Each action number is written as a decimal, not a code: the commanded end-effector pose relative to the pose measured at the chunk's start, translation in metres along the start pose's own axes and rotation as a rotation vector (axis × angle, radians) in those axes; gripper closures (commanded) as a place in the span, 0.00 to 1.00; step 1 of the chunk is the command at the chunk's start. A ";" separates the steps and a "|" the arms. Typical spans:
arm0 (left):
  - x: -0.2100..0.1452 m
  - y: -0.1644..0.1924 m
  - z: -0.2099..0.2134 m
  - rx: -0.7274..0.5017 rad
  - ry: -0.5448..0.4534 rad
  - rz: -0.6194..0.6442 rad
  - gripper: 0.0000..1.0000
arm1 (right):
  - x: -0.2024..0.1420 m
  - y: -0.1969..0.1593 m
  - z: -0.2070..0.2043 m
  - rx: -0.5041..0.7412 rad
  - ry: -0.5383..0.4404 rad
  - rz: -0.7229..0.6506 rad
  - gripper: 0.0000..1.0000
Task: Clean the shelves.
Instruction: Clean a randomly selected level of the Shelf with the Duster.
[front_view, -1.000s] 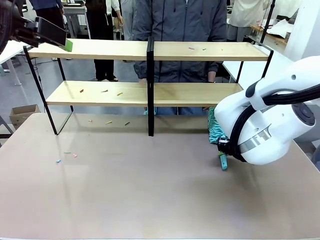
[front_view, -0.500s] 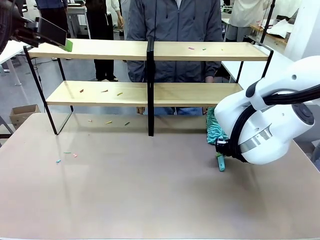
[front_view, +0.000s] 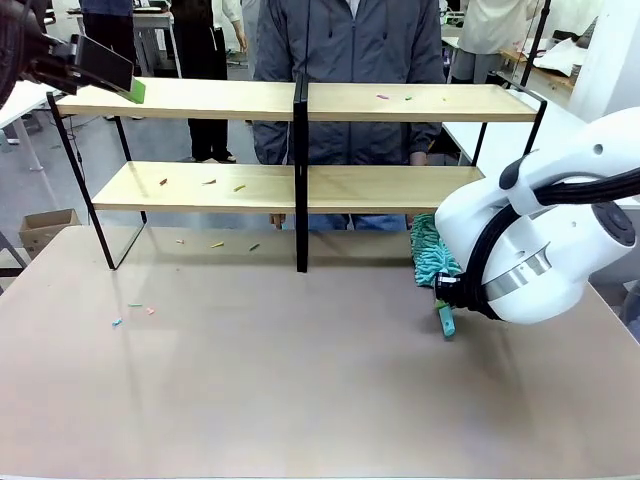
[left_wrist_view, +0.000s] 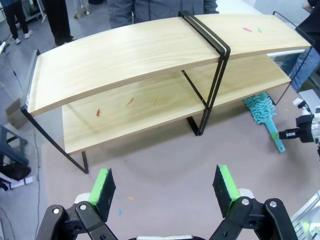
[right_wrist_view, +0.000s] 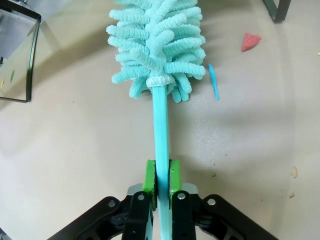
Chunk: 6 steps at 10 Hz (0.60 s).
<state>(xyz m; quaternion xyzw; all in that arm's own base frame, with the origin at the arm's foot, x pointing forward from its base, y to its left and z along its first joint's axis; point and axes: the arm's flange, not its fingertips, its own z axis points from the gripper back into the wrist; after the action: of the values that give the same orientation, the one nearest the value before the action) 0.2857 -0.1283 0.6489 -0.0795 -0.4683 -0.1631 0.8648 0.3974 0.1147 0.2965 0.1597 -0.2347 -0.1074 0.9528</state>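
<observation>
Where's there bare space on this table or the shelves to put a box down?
The beige tabletop is bare across its near middle. On the light wooden two-tier shelves, the top left and lower right boards are bare. Crowded: small coloured scraps on the lower left, and the fluffy teal duster in the right hand.

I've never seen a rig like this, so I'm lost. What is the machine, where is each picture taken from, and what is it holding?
Two robot arms share a table with a person behind the shelves. The front view looks across from the robot's side; the other two come from a camera on each wrist. The left gripper is open and empty, raised near the shelves. The right gripper is shut on the handle of a teal duster. Small coloured scraps lie on shelves and table.
</observation>
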 end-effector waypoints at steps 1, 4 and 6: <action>0.000 0.001 0.000 -0.004 -0.006 0.003 0.00 | -0.007 -0.006 0.106 0.007 0.036 0.081 0.87; 0.000 0.001 0.000 -0.004 -0.006 0.003 0.00 | 0.003 -0.012 0.119 -0.002 0.082 0.127 0.87; 0.000 0.001 0.000 -0.004 -0.006 0.003 0.00 | 0.013 -0.017 0.134 -0.012 0.104 0.161 0.87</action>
<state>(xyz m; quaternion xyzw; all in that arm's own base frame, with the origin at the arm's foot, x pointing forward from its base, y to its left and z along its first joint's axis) 0.2857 -0.1283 0.6490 -0.0795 -0.4683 -0.1631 0.8647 0.4161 0.0923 0.2970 0.1534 -0.2204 -0.0265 0.9629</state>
